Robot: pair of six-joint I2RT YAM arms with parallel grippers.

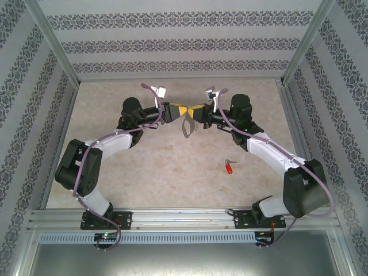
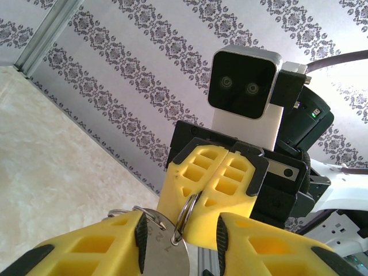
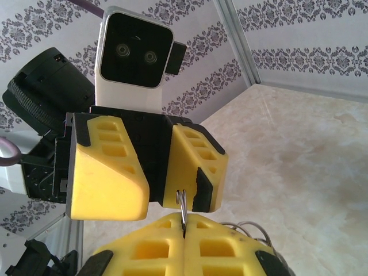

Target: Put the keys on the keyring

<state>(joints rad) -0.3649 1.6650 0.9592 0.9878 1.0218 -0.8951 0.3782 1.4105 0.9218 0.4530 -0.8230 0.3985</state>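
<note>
Spreading pale and marbled, the tabletop (image 1: 144, 172) sits within patterned walls (image 1: 172, 40). Over its far middle the right gripper (image 1: 196, 111) clamps the keyring (image 1: 187, 127); the left gripper (image 1: 176, 111) brackets it, grip unclear. From above, the red key (image 1: 229, 167) lies right of centre; wrist views reveal the pinched wire.

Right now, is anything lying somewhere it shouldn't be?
Yes: the red key lies alone on the table, well off from the keyring, which the right gripper pinches farther back. It belongs on that ring.
</note>
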